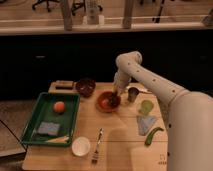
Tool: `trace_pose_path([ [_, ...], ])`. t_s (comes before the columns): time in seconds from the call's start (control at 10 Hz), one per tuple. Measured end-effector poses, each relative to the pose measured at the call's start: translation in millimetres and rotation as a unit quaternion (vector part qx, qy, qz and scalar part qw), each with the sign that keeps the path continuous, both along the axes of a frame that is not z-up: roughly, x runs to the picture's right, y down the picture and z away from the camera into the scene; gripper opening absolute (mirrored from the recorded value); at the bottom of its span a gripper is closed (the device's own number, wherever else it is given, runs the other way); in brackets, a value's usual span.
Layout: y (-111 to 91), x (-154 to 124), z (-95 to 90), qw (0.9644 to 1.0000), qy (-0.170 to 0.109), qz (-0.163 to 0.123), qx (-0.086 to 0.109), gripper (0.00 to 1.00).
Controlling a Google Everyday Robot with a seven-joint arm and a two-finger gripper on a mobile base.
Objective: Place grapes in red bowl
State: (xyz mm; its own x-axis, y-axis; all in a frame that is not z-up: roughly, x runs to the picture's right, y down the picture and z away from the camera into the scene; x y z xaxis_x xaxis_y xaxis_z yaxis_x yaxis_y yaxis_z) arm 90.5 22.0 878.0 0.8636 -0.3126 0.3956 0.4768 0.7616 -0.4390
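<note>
The red bowl [105, 102] sits in the middle of the wooden table [120, 150]. My gripper [116, 94] hangs down from the white arm, right over the bowl's right rim. At its tip, inside the bowl's right side, shows a small dark lump that looks like the grapes [113, 100]. I cannot make out whether the gripper still touches them.
A maroon bowl [85, 87] stands behind and to the left, with a small dark bar [64, 84] beside it. The green tray [32, 125] holds an orange [59, 106] and a blue sponge [48, 128]. White bowl [80, 146], fork [96, 146], metal cup [133, 94], green cup [146, 107], pale bag [144, 124], green pepper [152, 136].
</note>
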Motion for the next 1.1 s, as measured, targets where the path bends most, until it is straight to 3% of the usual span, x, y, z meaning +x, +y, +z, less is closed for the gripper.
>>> trace_pose_path([
  [0.2,-0.2,-0.6,0.3,1.0000,-0.001,0.000,0.001,0.11],
  [1.1,-0.3,1.1,1.5,1.0000,-0.003,0.000,0.002,0.11],
])
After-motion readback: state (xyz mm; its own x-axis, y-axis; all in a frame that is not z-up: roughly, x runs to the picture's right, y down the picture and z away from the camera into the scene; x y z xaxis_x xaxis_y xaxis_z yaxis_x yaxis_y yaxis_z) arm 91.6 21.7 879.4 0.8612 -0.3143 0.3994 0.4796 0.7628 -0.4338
